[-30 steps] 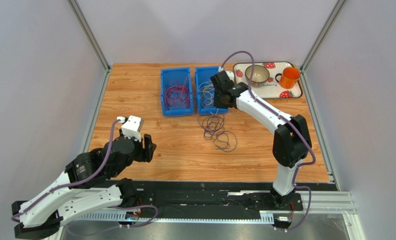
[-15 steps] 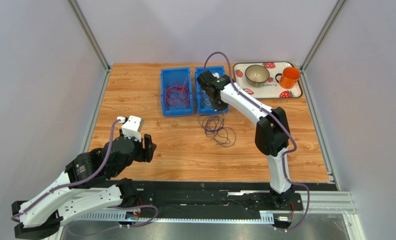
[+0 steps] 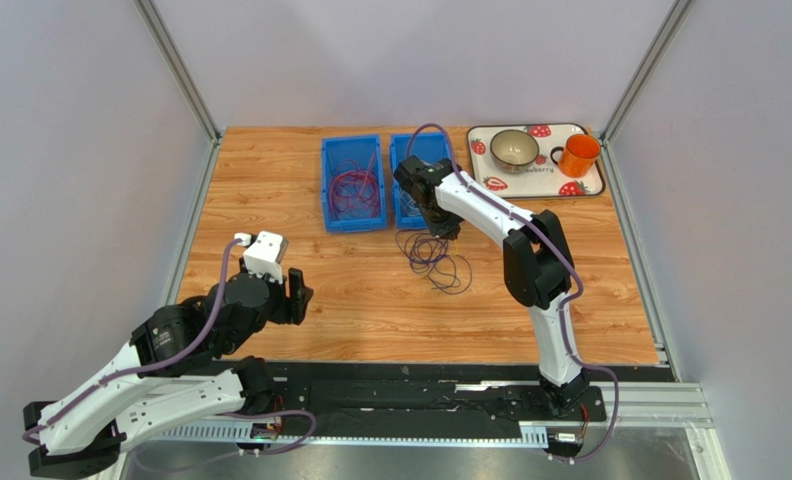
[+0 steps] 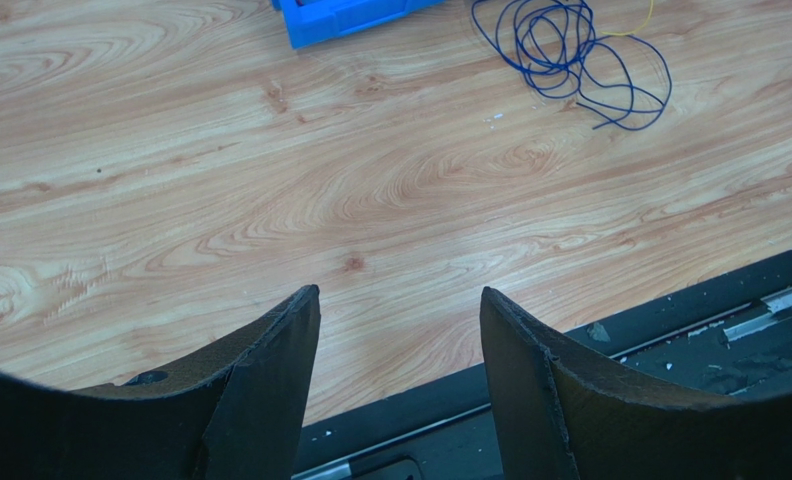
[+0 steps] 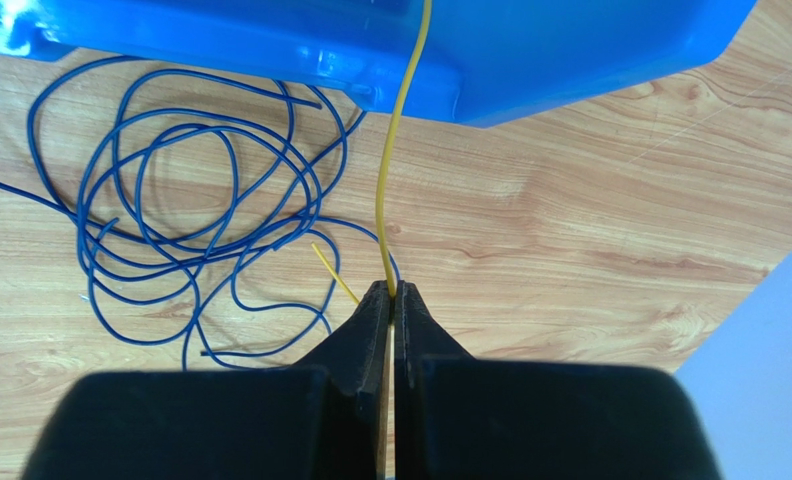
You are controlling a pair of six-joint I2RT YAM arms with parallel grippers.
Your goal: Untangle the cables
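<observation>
My right gripper [image 5: 391,291] is shut on a thin yellow cable [image 5: 402,120] that runs up over the rim of the right blue bin [image 5: 530,50]. In the top view the gripper [image 3: 448,232] hangs at that bin's near edge [image 3: 410,218]. A dark blue-purple cable [image 5: 185,215] lies in loose loops on the wood to its left; it also shows in the top view [image 3: 435,257] and the left wrist view [image 4: 570,55]. A dark red cable [image 3: 352,188] is coiled in the left blue bin [image 3: 327,190]. My left gripper [image 4: 400,292] is open and empty near the table's front edge, at front left in the top view [image 3: 298,293].
A strawberry-print tray [image 3: 590,185] at the back right carries a bowl [image 3: 514,148] and an orange mug [image 3: 577,154]. A black rail [image 3: 420,375] runs along the table's near edge. Metal frame posts [image 3: 178,70] stand at the back corners.
My right gripper has moved slightly toward the near side, from over the right bin to its front edge, above the dark looped cable. The left arm has not moved.
</observation>
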